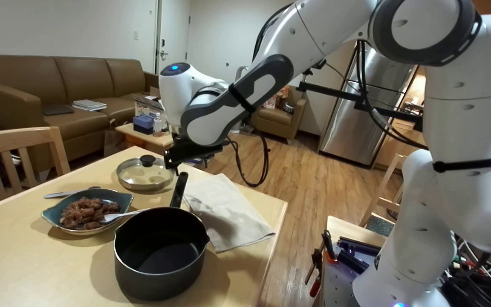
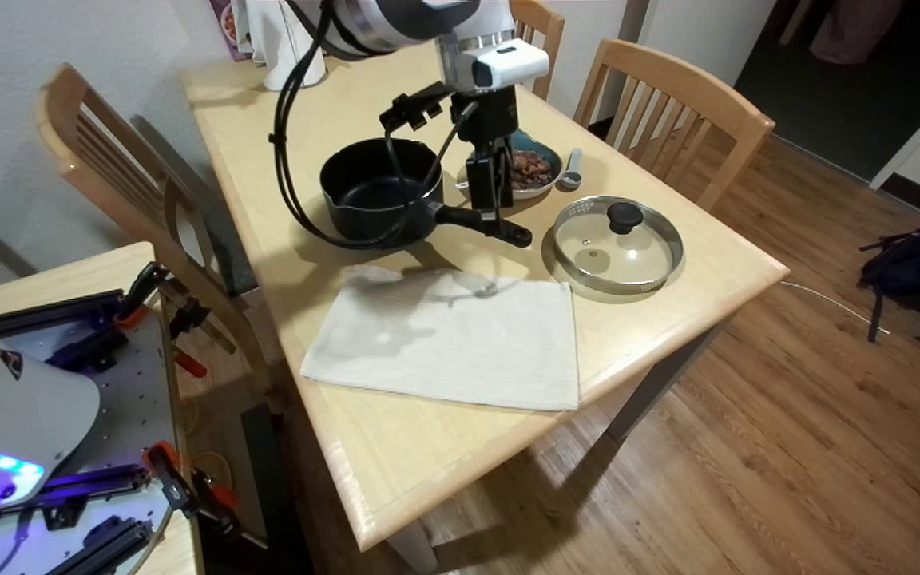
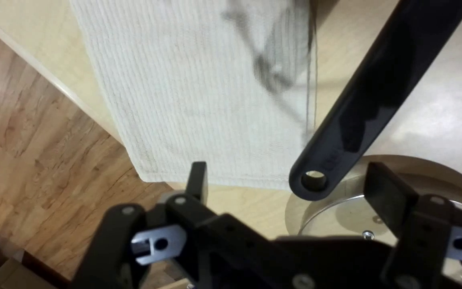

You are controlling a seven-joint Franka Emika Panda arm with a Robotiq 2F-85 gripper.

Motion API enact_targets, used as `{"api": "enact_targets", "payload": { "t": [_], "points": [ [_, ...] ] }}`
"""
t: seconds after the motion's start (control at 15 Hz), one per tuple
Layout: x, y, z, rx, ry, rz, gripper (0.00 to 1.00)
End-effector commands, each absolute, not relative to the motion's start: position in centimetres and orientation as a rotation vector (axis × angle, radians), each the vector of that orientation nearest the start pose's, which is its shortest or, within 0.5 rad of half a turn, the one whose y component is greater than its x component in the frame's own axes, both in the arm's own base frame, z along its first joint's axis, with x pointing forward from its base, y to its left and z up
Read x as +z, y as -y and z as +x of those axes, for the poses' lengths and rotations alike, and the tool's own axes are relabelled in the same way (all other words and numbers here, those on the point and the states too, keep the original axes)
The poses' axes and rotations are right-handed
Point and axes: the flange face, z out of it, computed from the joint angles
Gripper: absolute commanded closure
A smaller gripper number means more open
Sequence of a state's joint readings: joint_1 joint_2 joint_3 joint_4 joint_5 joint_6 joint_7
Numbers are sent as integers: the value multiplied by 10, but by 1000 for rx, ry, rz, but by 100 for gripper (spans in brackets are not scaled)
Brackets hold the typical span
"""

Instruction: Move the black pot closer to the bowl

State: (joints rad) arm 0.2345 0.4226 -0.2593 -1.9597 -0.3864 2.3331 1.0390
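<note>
Wrist view: the black two-fingered gripper [image 3: 291,186] has its fingers [image 3: 389,196] spread, and the holed end of a long straight black handle [image 3: 373,90] shows between them, closer to the finger at the right; whether that end lies level with them or lower cannot be told. The handle belongs to the large round matte-black pot [image 1: 162,256], which stands upright on the pale wooden table [image 2: 428,455] in both exterior views. In an exterior view, the pot occupies the near side, and just beyond it to the left rests the pointed blue-green bowl [image 1: 122,199] holding brown chunks of food [image 1: 83,212]. A slim white utensil [image 1: 124,214] extends from the bowl toward the pot; farther off sits the round clear-glass lid [image 1: 143,177] with its black knob [image 1: 147,160]. In an exterior view, the ribbed white cloth [image 2: 448,339] lies flat on the near part of the table, with the pot beyond its left part, the lid beside its far right corner, and a short grey spoon [image 2: 572,172] just to the right of the bowl.
</note>
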Motion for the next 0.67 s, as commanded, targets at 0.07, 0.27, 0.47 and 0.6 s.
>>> {"api": "enact_targets", "payload": {
  "t": [0.07,0.27,0.47,0.6],
  "points": [
    [225,28,604,-164,-1431,-3119,0],
    [229,29,606,-180,-1394,-3168,0],
    [231,28,607,-186,-1389,-3166,0],
    [236,26,608,-195,-1375,-3176,0]
  ]
}}
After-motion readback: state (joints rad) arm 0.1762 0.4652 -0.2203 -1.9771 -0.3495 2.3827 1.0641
